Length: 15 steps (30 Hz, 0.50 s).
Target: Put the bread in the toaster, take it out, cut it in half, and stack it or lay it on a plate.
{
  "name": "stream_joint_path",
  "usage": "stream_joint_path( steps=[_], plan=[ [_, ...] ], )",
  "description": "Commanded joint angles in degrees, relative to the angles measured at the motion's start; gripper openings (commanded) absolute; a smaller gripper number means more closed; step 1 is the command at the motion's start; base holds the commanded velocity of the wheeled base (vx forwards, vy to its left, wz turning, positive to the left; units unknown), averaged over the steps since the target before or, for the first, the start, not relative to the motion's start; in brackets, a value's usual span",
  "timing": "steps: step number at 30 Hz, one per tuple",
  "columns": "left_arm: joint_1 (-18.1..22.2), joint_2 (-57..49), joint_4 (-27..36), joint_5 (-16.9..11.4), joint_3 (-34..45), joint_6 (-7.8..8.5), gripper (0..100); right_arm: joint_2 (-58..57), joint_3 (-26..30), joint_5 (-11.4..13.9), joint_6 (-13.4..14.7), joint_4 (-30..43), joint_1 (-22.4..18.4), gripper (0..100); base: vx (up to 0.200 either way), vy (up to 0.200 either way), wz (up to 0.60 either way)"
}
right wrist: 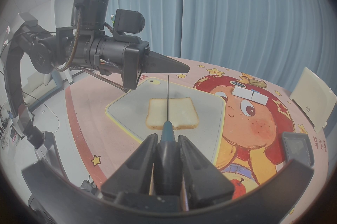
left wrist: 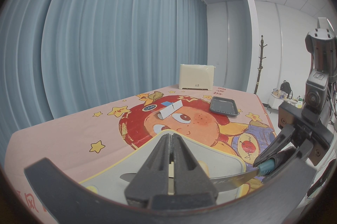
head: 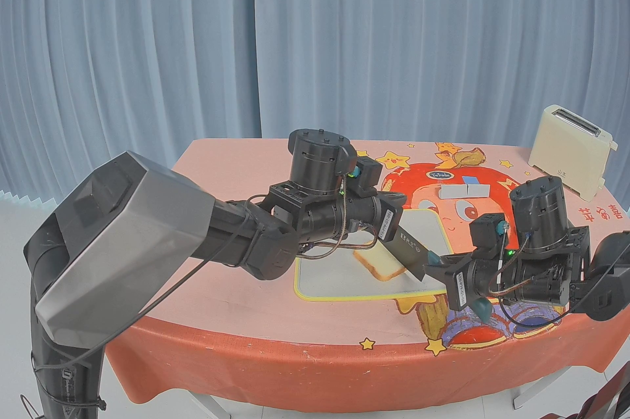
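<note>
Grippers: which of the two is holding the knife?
The right gripper, clamped on the knife's teal handle; the left gripper is shut and empty above the cutting board.

My feed shows a salmon-pink tablecloth (head: 249, 308) printed with yellow stars and a red-haired cartoon face, a yellow-rimmed white cutting board (head: 328, 280), golden-crusted pale bread (head: 378, 266), a cream toaster (head: 569, 152), a teal-handled knife (right wrist: 167, 130) and blue-grey pleated curtains (head: 328, 26).

Black jointed arms (head: 308, 217) carry looped cables (head: 326, 251), white labels (head: 386, 222) and a silver shell (head: 125, 230).
</note>
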Motion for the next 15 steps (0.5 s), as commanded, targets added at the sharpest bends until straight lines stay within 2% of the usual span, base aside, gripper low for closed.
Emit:
stream_joint_path(
  steps=[1,15],
  plan=[
    [0.0,0.2,0.0,0.0,0.3,-0.03,0,0.3,0.0,0.0,0.0,0.0,0.1,0,0.0,0.0,0.0],
    [-0.1,2.7,-0.2,0.2,0.6,-0.03,0,0.1,0.1,-0.1,0.0,-0.1,0.1,0,0.0,0.0,0.0]
  ],
)
